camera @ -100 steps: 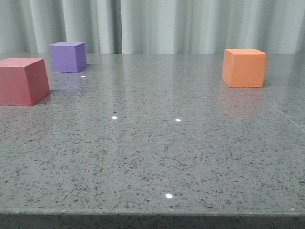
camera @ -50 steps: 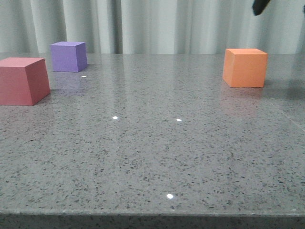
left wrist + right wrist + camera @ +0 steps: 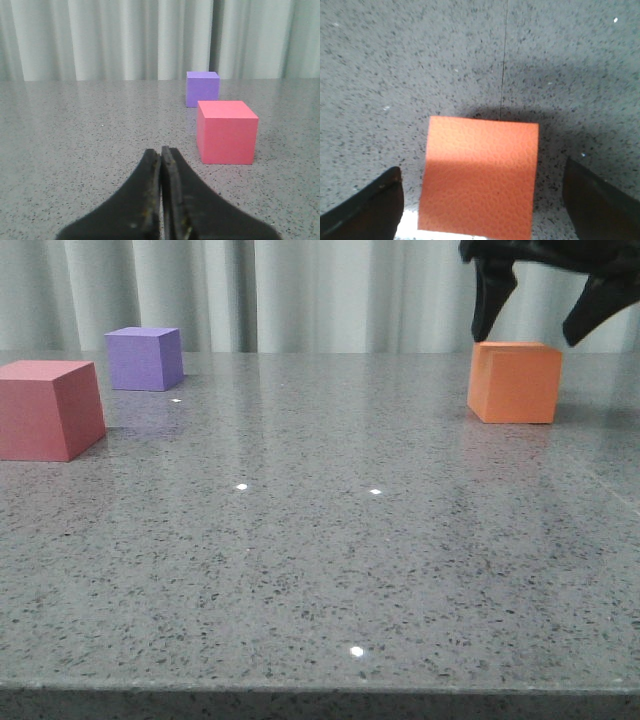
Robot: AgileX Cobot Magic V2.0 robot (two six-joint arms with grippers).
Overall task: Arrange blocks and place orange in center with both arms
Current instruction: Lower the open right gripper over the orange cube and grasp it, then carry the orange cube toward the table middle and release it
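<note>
- I have the right gripper (image 3: pixel 532 328) directly above the orange cube (image 3: pixel 513 381), jaws spread wide, one finger (image 3: pixel 492 300) on each side and neither touching it.
- The orange cube sits at the far right of the worktop (image 3: pixel 320 570), well apart from the red cube (image 3: pixel 48 408) and the purple cube (image 3: pixel 144 358) at the far left.
- In the right wrist view the orange cube (image 3: pixel 479 175) lies between the fingers, a little nearer one than the other. I would centre it before lowering.
- I would descend straight down until the pads reach mid-height on the side faces, stopping short of the worktop.
- The material looks soft and matte. I would close squarely on flat faces with light force, since corner contact could twist it.
- The left gripper (image 3: pixel 161 155) has its jaws pressed together on nothing, low over the worktop, with the red cube (image 3: pixel 226 131) just ahead and the purple cube (image 3: pixel 202 88) behind that.
</note>
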